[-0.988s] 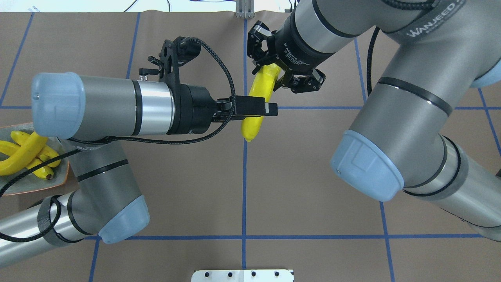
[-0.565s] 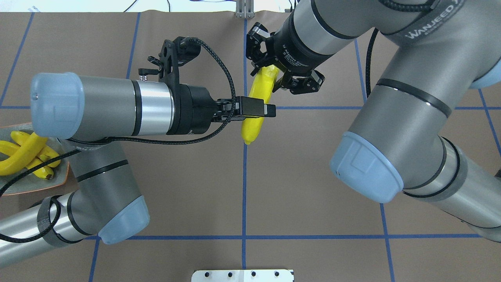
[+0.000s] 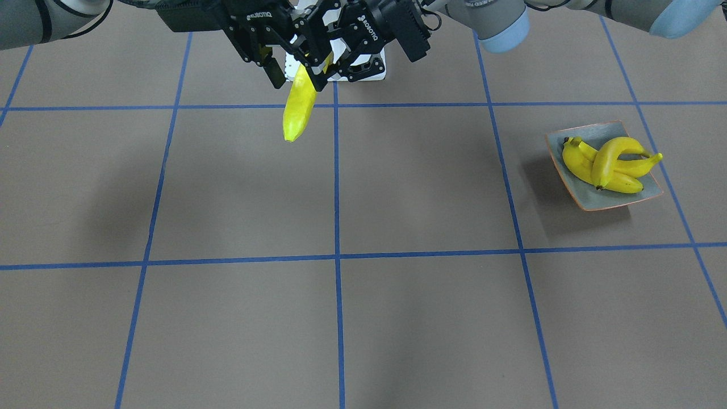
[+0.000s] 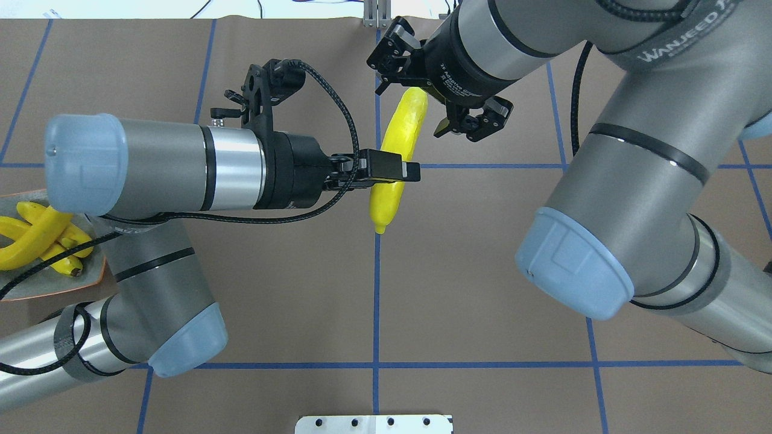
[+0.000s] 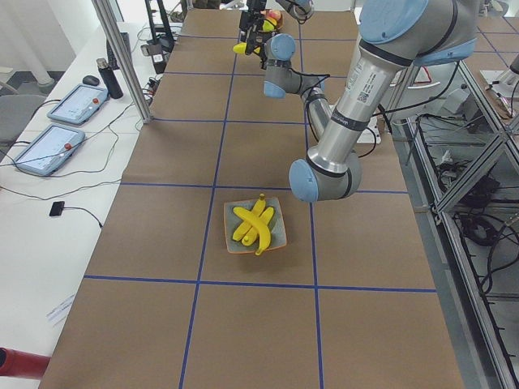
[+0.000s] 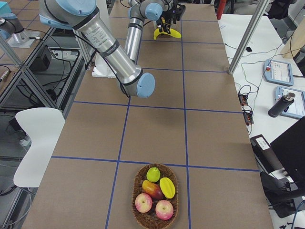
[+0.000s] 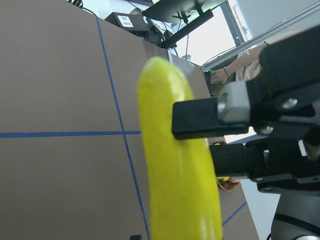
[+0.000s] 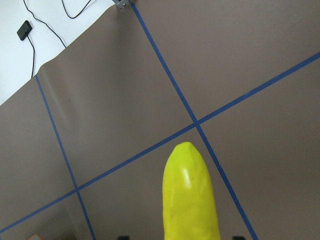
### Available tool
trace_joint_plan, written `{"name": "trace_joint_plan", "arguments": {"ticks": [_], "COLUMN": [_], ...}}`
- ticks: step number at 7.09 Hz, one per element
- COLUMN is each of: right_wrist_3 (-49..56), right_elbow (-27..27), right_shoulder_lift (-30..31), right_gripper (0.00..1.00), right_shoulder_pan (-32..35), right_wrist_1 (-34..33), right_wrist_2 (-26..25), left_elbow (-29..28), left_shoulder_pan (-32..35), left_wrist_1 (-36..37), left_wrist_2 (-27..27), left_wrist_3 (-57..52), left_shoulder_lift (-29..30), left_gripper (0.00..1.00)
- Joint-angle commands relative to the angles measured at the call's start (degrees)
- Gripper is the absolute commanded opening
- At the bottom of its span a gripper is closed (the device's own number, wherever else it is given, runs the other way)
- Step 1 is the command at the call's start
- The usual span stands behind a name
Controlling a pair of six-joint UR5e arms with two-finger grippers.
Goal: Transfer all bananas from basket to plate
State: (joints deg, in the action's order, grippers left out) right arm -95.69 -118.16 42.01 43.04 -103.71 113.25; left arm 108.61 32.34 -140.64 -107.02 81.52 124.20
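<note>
**Status: hand-over between arms, release stage.**

1. The left gripper (image 4: 403,173) is clamped across the mid-body of the glossy yellow curved banana (image 4: 403,123). It holds the banana in the air above the brown paper-covered surface (image 4: 271,289), over the centre grid line.
2. The right gripper (image 4: 411,108) has its jaws spread apart. The upper tip of the banana lies between them, with a visible gap on each side in the overhead view.
3. Change from a second ago: the right gripper was then closed on the upper end of the banana. It has since let go and drawn slightly away. The banana has tilted and settled a little lower in the left gripper.
4. Meaning for the task: the left arm alone now carries the banana, so the transfer between arms appears complete.
5. Three yellow bananas (image 3: 610,165) already lie crossed on the squarish grey-green plate with a thin orange rim (image 3: 602,200), at the left arm's end of the surface, well apart from the hand-over point.
6. The woven brown basket (image 6: 135,210) at the opposite end holds round red, green and yellow fruit. No banana can be made out in it, so the held banana is probably the last.
7. Expected next step: the right arm backs clear, then the left arm carries the banana to the plate.
</note>
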Motion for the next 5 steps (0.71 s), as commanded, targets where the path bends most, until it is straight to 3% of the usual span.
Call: {"name": "trace_joint_plan", "arguments": {"ticks": [1,5], "right_wrist_3": [2.42,17.07], "right_elbow": [-0.84,-0.23], "right_shoulder_lift": [0.7,9.72], "right_gripper": [1.0,1.0], "right_shoulder_pan": [1.95,8.19], "right_wrist_1": [0.0,0.0], "right_wrist_2": [0.48,2.58], "left_elbow": [0.03,6.16], "left_shoulder_pan": [0.09,1.22], "left_wrist_1": [0.19,0.45], "left_wrist_2": [0.06,-0.03], "left_wrist_3": [0.13,0.13], "left_shoulder_lift": [-0.53,-13.5], "left_gripper": [0.0,0.0]}}
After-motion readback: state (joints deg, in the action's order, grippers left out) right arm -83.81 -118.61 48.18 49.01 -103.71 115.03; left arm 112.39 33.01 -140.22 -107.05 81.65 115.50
